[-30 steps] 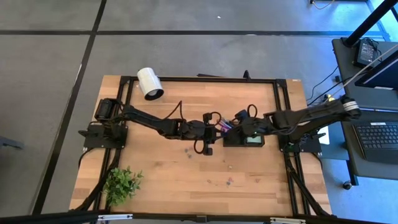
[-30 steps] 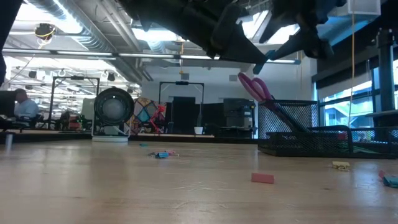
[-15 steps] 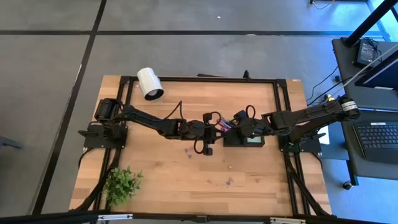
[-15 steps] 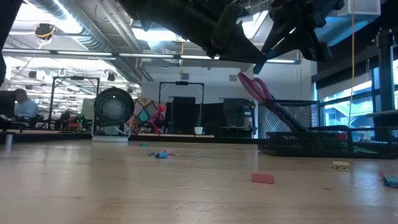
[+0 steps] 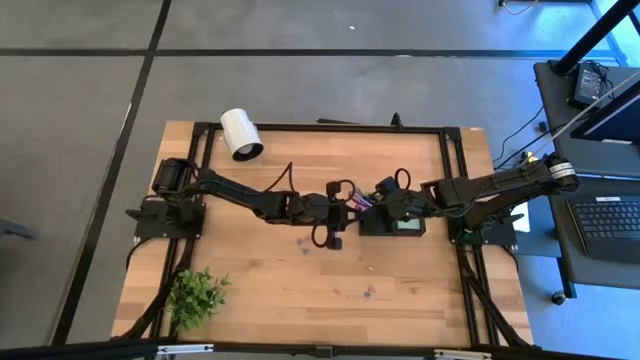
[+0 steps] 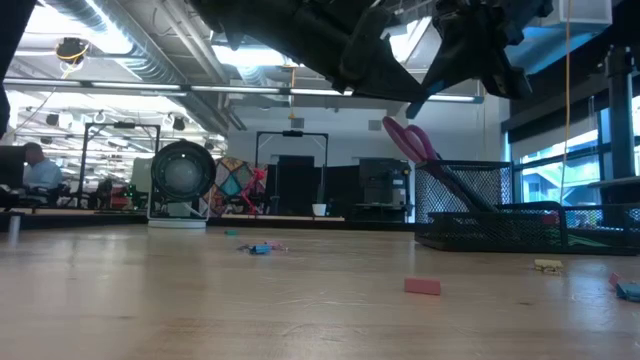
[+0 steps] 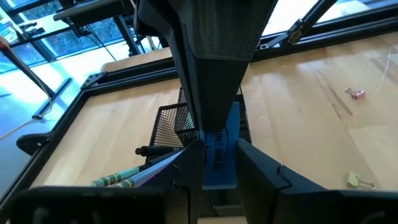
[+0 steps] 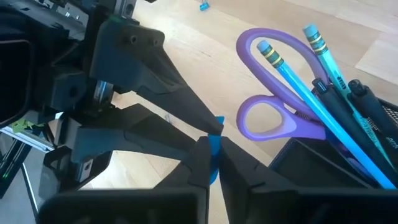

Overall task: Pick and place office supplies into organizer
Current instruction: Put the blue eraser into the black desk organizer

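Observation:
A small blue block (image 7: 219,152) hangs in the air between my two grippers, just left of the black mesh organizer (image 5: 405,225). My left gripper (image 5: 352,203) comes from the table's left and is shut on the block. My right gripper (image 5: 378,200) comes from the right and is shut on the same block (image 8: 215,149). Purple-handled scissors (image 8: 273,118) and several pens (image 8: 323,93) stick up out of the organizer, handles leaning over its left rim. My left gripper pinches the blue block's near end (image 7: 217,177) between its two fingers, coming from the table's left. The block is lifted clear of the table. My right gripper pinches the block's other end (image 7: 214,134) between its two shut fingers (image 8: 200,163), coming from the table's right, opposite my left gripper.
A white cylinder (image 5: 240,133) lies at the far left and a green potted plant (image 5: 197,297) stands at the near left. Small loose items lie on the wood: a pink block (image 6: 421,286), clips (image 7: 359,180) and bits near the front (image 5: 370,292).
My right gripper has shut on the blue block held by my left gripper. The block has stayed where it was, above the table.

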You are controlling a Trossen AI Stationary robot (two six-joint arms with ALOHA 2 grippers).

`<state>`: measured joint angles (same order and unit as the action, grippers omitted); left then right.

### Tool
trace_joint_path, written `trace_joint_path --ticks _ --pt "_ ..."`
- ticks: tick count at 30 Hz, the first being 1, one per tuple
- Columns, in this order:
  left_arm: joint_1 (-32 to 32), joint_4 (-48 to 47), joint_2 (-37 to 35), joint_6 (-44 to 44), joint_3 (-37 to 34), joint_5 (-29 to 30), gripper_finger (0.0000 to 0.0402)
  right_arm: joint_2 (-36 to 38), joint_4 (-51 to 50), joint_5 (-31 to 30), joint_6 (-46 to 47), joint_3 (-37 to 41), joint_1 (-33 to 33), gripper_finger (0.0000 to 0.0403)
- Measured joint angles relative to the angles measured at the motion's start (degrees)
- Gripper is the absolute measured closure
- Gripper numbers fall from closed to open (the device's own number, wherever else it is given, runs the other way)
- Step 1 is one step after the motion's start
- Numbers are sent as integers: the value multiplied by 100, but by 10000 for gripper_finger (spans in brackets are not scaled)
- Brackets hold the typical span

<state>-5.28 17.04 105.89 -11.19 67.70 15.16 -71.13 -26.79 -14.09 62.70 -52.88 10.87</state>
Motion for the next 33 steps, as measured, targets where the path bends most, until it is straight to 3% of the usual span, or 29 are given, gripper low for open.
trace_joint_path --ticks 12,33 --pt "-142 -279 -312 147 9 48 236 94 -523 43 -151 0 2 386" --pt "-125 -1643 -1443 1028 9 485 231 115 -1563 60 -167 164 4 385"
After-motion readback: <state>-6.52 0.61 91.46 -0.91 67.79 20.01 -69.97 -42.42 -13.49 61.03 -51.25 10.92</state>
